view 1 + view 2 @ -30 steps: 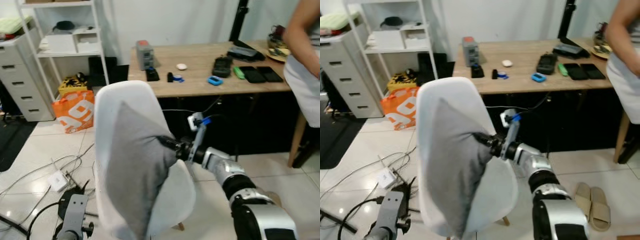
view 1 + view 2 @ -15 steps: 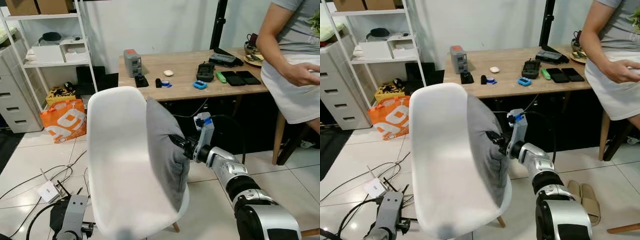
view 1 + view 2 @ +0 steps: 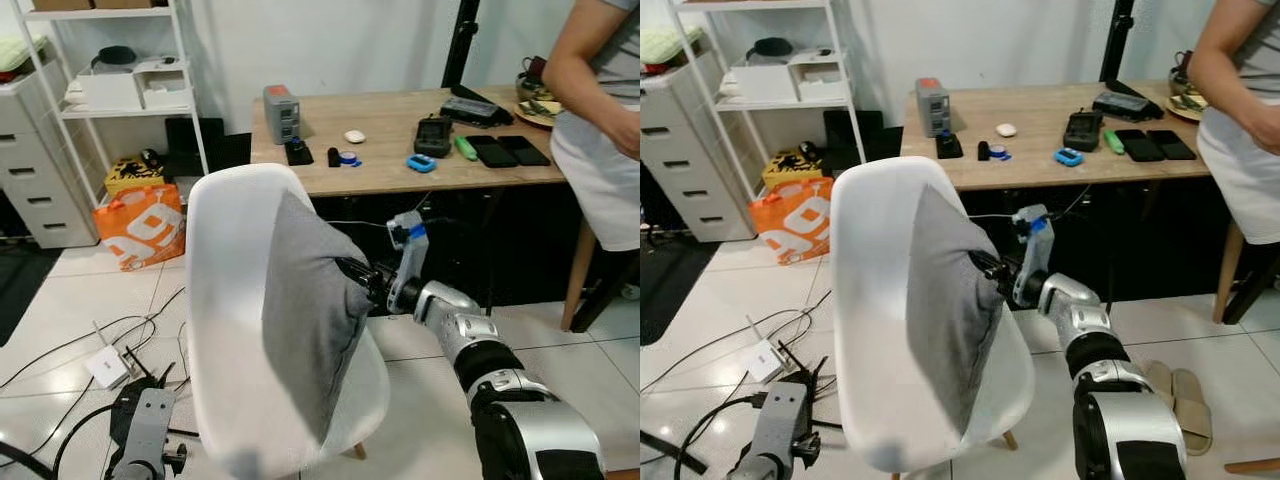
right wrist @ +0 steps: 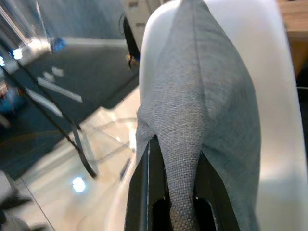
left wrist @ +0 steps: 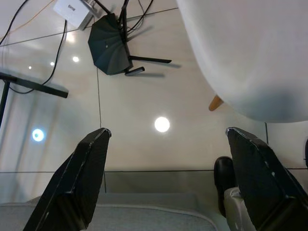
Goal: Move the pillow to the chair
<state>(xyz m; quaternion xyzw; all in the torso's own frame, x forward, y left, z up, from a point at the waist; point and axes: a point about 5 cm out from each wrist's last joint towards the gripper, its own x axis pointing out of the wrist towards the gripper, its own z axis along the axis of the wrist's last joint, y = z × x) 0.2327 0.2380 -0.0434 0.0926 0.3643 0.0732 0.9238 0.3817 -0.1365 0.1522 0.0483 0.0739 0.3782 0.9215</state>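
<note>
Grey pillow [image 3: 312, 312] stands upright against the white chair [image 3: 232, 300] backrest, one corner pinched in my right gripper [image 3: 358, 275] jaws; my left gripper [image 5: 163, 178] jaws hang open above the floor.

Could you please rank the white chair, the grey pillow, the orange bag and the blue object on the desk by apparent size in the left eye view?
1. White chair
2. Grey pillow
3. Orange bag
4. Blue object

Chair and pillow are nearest the camera, which inflates them.
</note>
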